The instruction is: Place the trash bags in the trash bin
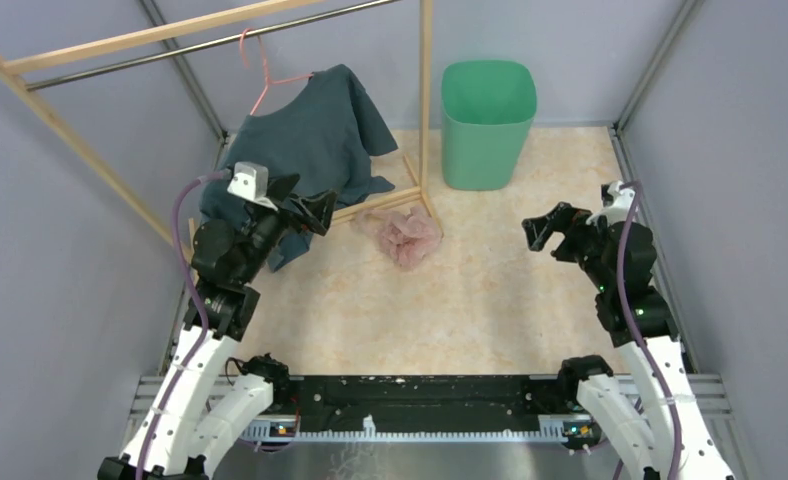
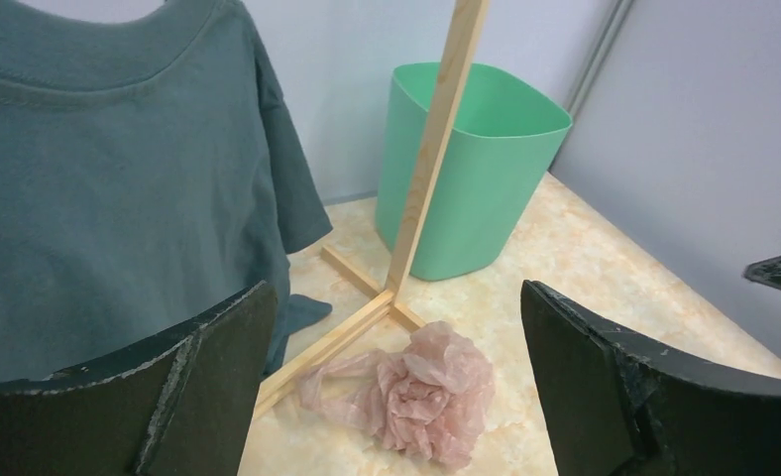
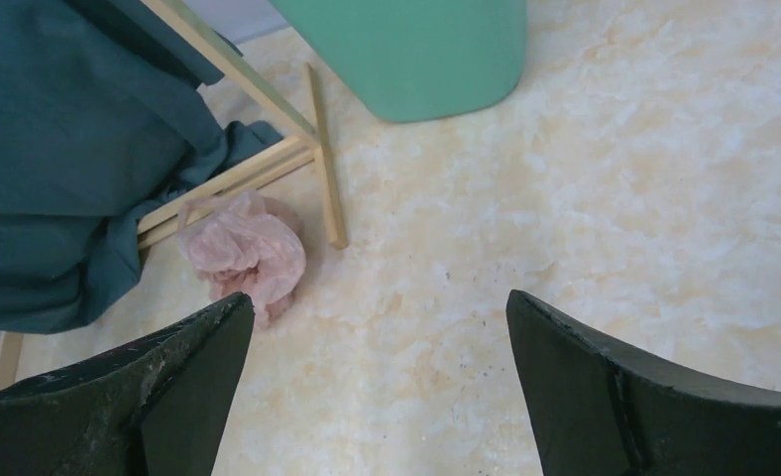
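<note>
The pale-pink trash bag (image 1: 403, 236) lies crumpled on the marble floor by the foot of the wooden rack. It also shows in the left wrist view (image 2: 416, 392) and the right wrist view (image 3: 243, 248). The mint-green trash bin (image 1: 487, 122) stands upright at the back, seen too in the left wrist view (image 2: 476, 169) and the right wrist view (image 3: 416, 55). My left gripper (image 1: 315, 212) is open and empty, raised left of the bag. My right gripper (image 1: 545, 228) is open and empty, raised to the right of the bag.
A wooden clothes rack (image 1: 425, 110) stands at the back left with a dark teal shirt (image 1: 310, 140) on a pink hanger. Its base bars (image 2: 352, 322) lie on the floor next to the bag. Grey walls close the sides.
</note>
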{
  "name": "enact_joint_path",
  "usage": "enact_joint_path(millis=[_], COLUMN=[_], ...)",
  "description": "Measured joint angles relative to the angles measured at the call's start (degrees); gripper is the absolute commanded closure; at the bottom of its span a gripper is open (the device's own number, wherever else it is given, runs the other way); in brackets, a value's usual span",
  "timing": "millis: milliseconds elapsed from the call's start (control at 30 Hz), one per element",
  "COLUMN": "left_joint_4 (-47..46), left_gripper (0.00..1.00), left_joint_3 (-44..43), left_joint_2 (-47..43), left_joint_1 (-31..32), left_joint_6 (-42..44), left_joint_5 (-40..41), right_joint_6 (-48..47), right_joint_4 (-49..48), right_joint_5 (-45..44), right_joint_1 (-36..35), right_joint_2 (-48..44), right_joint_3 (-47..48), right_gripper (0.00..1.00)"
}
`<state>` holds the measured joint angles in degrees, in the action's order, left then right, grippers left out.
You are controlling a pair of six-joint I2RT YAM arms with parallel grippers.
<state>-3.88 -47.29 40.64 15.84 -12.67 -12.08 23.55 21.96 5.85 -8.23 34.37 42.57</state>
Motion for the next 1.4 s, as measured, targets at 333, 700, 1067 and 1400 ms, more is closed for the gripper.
enact_joint_path(millis=[333,700,1067,1400], left_joint_4=[-2.19,-5.25,-4.74,-4.59], left_gripper=[0.01,0.01,0.01,0.01], left_joint_3=[-0.02,2.14,2.25,2.23], left_joint_2=[2.89,3.04,5.42,10.05], left_joint_1=[0.02,0.0,0.0,0.0], left_joint_6=[-2.89,-5.51,-5.09,-3.93], left_joint_5=[-5.05,-6.27,-6.84,-9.49], right_joint_6=[-2.1,6.71,7.61,0.68], right_joint_4=[-0.9,-20.87,-34.45,-46.18], right_joint_5=[-4.15,12.33,7.96,-9.73], right_joint_1=[-0.02,-5.11,-29.14,-32.44], right_joint_2=[9.66,29.7,49.68,61.46], right_joint_3=[-1.46,-8.0,4.57,6.8], right_gripper=[0.01,0.01,0.09,0.21])
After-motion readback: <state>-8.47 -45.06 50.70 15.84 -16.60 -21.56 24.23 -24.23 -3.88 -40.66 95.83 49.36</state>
